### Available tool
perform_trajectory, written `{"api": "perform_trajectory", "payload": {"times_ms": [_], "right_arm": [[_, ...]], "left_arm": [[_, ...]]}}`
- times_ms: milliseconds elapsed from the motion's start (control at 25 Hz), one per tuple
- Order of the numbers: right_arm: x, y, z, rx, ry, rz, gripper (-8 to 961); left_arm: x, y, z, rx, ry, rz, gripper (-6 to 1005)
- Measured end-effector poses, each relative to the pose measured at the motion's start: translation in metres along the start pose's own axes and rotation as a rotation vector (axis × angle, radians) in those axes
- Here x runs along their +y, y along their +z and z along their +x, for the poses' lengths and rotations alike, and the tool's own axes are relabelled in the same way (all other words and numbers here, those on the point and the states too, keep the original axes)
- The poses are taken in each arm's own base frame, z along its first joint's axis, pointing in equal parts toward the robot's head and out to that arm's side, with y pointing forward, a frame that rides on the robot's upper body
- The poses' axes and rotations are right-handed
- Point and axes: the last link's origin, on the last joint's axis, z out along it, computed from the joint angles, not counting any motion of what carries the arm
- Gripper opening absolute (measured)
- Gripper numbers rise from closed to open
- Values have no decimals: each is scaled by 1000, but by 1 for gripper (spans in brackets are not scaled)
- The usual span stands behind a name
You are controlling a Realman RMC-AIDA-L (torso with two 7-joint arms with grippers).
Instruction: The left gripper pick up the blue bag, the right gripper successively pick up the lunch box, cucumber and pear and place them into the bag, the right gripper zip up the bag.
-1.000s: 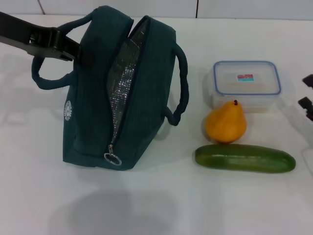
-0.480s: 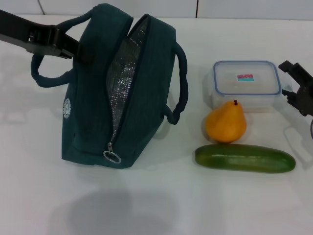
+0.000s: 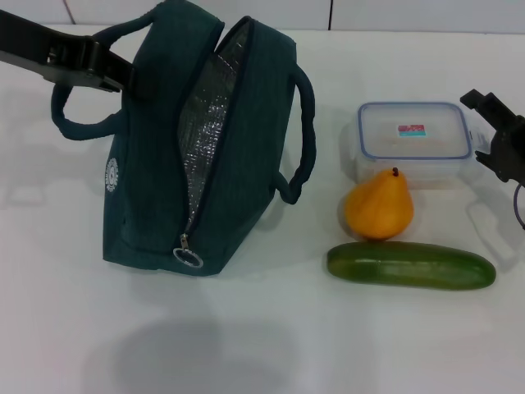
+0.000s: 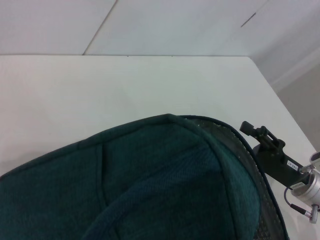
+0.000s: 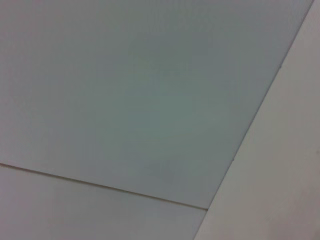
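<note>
The left gripper (image 3: 135, 75) has its fingers closed on the upper edge of the blue bag (image 3: 201, 156), by the near loop handle, and its black arm reaches in from the far left of the head view, high over the worktop (image 3: 262, 336). The right gripper (image 3: 495, 131) hangs at the right edge of that view, just beside the lunch box (image 3: 414, 139) and not touching it; its two fingers stand apart and hold nothing. In the left wrist view the right gripper (image 4: 265, 145) shows beyond the bag's teal top (image 4: 150, 185). The right wrist view shows only pale flat surfaces. Counted on the worktop: one bag, one lunch box, one pear (image 3: 379, 205), one cucumber (image 3: 411, 265). The bag stands on the left with its zip undone, the silver lining (image 3: 209, 123) showing in the gap and the ring pull (image 3: 189, 258) at the near end; two loop handles, one to each side. The lunch box sits right of the bag, lid on. The pear stands upright against the box's near side, and the cucumber lies crosswise just in front of the pear.
</note>
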Motion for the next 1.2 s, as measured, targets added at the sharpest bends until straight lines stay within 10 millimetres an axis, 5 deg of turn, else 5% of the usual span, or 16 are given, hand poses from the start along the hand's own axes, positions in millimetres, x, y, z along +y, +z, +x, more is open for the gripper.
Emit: {"api": "perform_trajectory", "payload": {"times_ms": [760, 880, 1200], "right_arm": [[3, 0, -3, 10, -41, -19, 765], [3, -1, -4, 6, -45, -19, 553], [3, 1, -2, 27, -72, -13, 212]], "left_arm": [[1, 2, -1, -3, 0, -8, 40], [2, 2, -1, -1, 2, -13, 40], [1, 1, -2, 1, 1, -17, 40]]}}
